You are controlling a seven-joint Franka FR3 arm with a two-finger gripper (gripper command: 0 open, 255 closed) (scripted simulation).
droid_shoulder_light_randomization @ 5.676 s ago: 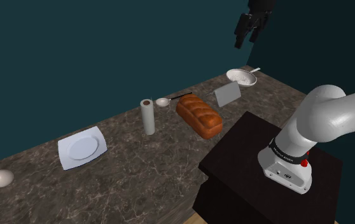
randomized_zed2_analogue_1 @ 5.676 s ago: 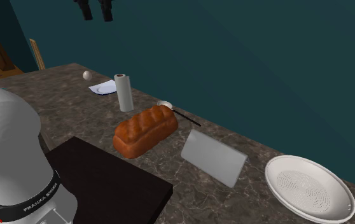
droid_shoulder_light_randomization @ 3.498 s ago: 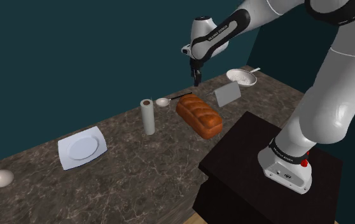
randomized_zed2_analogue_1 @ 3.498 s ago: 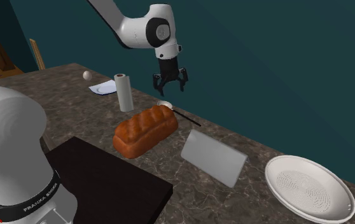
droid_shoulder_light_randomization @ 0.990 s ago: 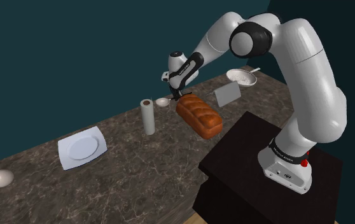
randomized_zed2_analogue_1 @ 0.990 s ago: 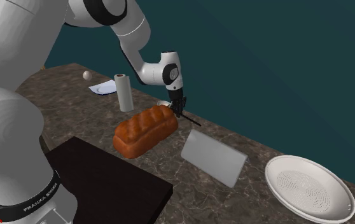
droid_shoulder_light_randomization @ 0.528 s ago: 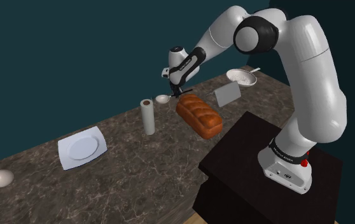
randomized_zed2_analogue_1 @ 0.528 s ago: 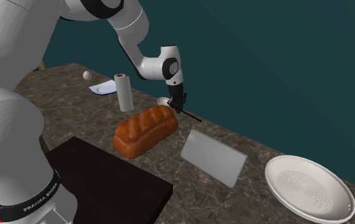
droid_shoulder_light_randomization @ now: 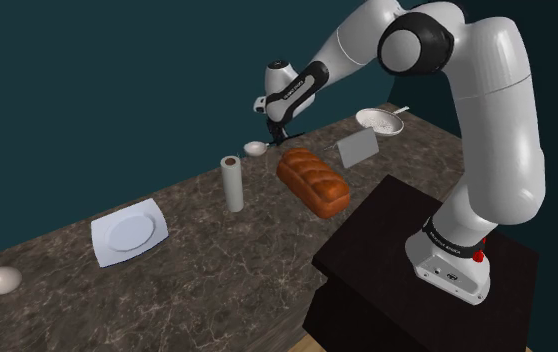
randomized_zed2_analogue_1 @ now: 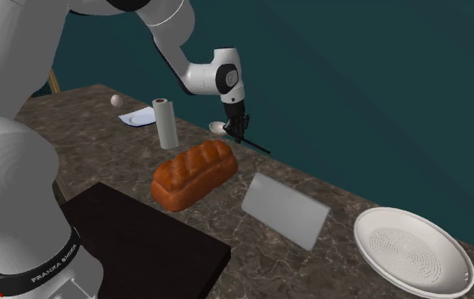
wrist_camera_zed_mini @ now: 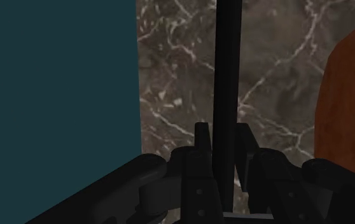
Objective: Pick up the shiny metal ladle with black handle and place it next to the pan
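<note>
Ladle (randomized_zed2_analogue_1: 217, 127) — its black handle pinched between the claw's (randomized_zed2_analogue_1: 238, 135) fingers (wrist_camera_zed_mini: 201, 149) — hangs over the marbled worktop (randomized_zed2_analogue_1: 99, 149), beside the bread loaf (randomized_zed2_analogue_1: 191, 174).

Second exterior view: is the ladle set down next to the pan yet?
No: the ladle is clasped in the gripper on the far side of the bread loaf, well apart from the pan.

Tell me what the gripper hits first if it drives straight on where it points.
Probably the marble countertop, beside the bread loaf; the gripper is shut on the ladle handle. Depth is unclear.
</note>
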